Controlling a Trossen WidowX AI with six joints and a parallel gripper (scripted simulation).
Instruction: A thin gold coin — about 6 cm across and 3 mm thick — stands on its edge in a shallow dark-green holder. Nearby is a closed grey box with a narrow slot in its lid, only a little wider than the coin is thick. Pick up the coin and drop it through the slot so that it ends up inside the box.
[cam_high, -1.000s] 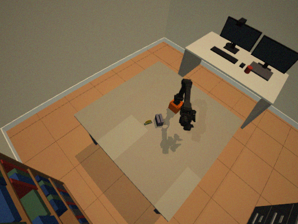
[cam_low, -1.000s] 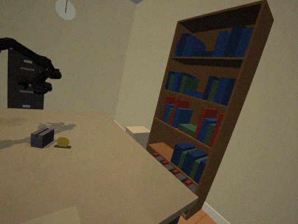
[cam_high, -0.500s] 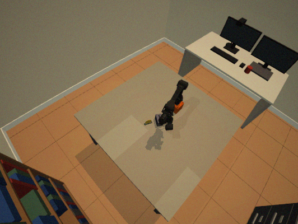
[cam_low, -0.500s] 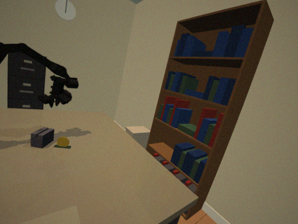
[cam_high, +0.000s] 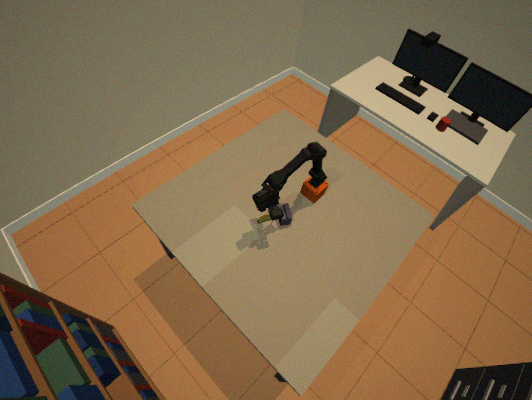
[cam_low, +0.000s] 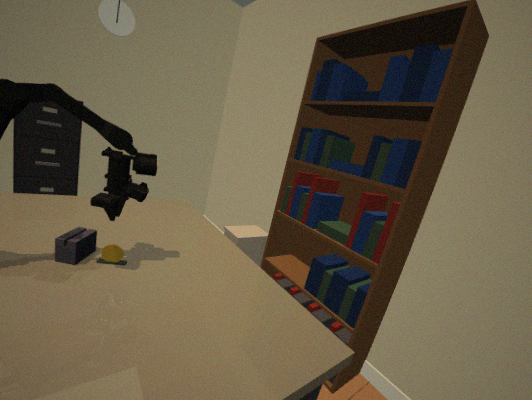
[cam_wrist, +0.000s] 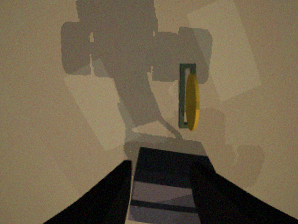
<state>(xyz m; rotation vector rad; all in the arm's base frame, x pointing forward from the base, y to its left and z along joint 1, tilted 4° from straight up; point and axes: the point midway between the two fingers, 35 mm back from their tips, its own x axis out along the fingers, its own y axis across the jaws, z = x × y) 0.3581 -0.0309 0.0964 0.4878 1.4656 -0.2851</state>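
Observation:
The gold coin (cam_high: 265, 218) (cam_low: 112, 253) (cam_wrist: 192, 102) stands on edge in the dark-green holder (cam_low: 120, 262) (cam_wrist: 182, 95). The grey box (cam_high: 286, 214) (cam_low: 75, 248) (cam_wrist: 162, 193) stands beside it, and its dark slot (cam_wrist: 162, 206) shows in the wrist view. My gripper (cam_low: 113, 218) (cam_wrist: 161, 168) is partly open and empty. It hangs well above the table, pointing down. In the wrist view the fingertips overlap the box, and the coin lies beyond them, a little to the right. The fingers partly hide the box there.
The table top (cam_high: 320, 260) (cam_low: 200, 320) bears the arm's orange base (cam_high: 314, 190) behind the box. The arm's shadow falls around the holder. A desk with two monitors, a bookshelf (cam_low: 380, 150) and a drawer cabinet (cam_low: 47, 150) stand off the table.

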